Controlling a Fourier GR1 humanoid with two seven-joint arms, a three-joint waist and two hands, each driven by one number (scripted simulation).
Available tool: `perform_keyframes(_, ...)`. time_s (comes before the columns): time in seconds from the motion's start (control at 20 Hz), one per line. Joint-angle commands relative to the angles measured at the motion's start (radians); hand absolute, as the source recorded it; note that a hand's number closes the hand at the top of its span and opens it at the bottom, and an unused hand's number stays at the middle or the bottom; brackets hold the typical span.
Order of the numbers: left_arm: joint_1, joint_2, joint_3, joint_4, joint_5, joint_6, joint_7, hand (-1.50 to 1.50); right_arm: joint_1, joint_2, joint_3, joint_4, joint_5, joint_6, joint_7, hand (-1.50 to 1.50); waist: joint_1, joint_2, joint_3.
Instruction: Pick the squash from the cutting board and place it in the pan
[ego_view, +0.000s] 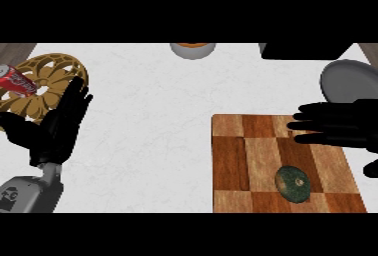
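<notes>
From the head view, the right hand (336, 125) hovers spread over the board (229, 160), holding nothing; the squash (293, 183) lies just below its fingers, ungrasped. Pan (347, 80) waits beyond. Left hand (63, 125) rests open.

**Count of things on the counter**

One squash (293, 183), dark green, on one wooden cutting board (244, 160). One grey pan (347, 80) at the right edge. One red can (16, 81) lying on one golden openwork trivet (52, 67). One rounded grey-and-orange item (193, 49) at the top edge, cut off. Two black hands: left hand (59, 125), right hand (336, 125). One white counter (148, 125).
</notes>
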Motion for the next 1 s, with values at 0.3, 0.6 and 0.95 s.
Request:
perform_keyframes(0.3,0.035,-0.003,0.032,-0.037,-0.015,-0.026,0.029,0.00,0.051,-0.023,0.111,0.006,0.289,-0.062,-0.144,-1.50,-0.009,-0.003,0.001)
perform_keyframes(0.6,0.053,-0.031,0.057,-0.015,-0.046,-0.031,-0.002,0.00,0.212,-0.055,0.024,-0.155,0.396,-0.204,-0.044,-1.50,-0.027,-0.006,0.001)
perform_keyframes(0.95,0.047,-0.069,0.075,-0.039,-0.077,-0.042,0.025,0.00,0.265,0.024,-0.047,-0.285,0.422,-0.082,-0.017,-1.50,-0.020,-0.004,0.000)
